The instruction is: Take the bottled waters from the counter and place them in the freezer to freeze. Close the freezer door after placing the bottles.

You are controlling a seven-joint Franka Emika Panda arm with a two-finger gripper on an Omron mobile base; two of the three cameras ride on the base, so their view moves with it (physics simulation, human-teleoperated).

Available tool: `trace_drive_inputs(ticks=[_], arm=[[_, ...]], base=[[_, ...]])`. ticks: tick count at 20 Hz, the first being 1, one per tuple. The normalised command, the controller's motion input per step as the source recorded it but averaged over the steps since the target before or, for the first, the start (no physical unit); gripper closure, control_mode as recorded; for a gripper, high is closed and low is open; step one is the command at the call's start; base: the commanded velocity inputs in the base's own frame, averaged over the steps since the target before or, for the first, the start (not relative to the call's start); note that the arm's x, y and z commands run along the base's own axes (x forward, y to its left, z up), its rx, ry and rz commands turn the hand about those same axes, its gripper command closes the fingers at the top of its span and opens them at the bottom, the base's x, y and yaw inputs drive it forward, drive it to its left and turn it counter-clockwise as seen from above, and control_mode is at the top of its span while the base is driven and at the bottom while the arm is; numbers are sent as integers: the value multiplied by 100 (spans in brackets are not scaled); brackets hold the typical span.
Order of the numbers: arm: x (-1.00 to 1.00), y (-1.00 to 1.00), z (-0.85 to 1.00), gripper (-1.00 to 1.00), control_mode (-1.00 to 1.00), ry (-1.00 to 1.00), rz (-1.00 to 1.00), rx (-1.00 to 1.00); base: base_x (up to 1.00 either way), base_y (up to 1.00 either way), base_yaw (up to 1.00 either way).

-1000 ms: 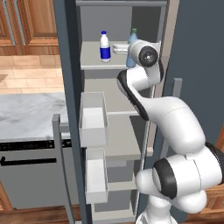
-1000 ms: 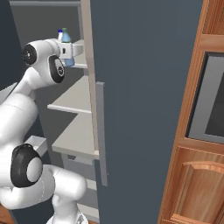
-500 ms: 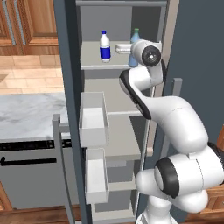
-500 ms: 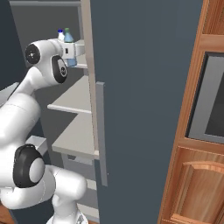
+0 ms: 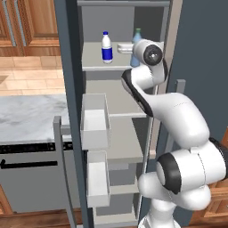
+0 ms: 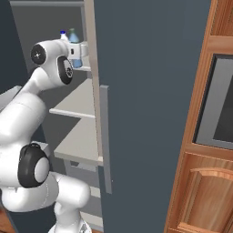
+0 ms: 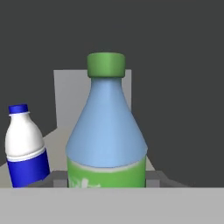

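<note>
With the gripper (image 7: 107, 181) clenched on the pale blue bottle (image 7: 107, 131), set it upright on the freezer shelf (image 5: 95, 58); release well apart from the blue-capped bottle (image 7: 24, 146)

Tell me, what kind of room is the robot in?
It looks like a kitchen. A tall dark freezer stands open with grey shelves and white door bins, there is a marble counter beside it, and wooden cabinets hang behind.

Two bottles stood in the freezer: one blue-labelled bottle (image 5: 106, 47) at upper centre and one green-capped bottle (image 7: 107, 131) mid-frame. Two white door bins (image 5: 94, 122) hung at centre left.
</note>
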Motion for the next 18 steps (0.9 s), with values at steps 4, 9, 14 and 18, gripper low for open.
trace_drive_inputs(ticks=[4,9,14,18], arm=[[38,0,-6,100,-100,0,0,0],[20,0,-21,100,-100,-2,0,-2],[25,0,-22,100,-100,0,0,-4],[36,0,-17,100,-100,0,0,-6]], base=[[0,0,0],[0,0,0],[0,0,0],[0,0,0]])
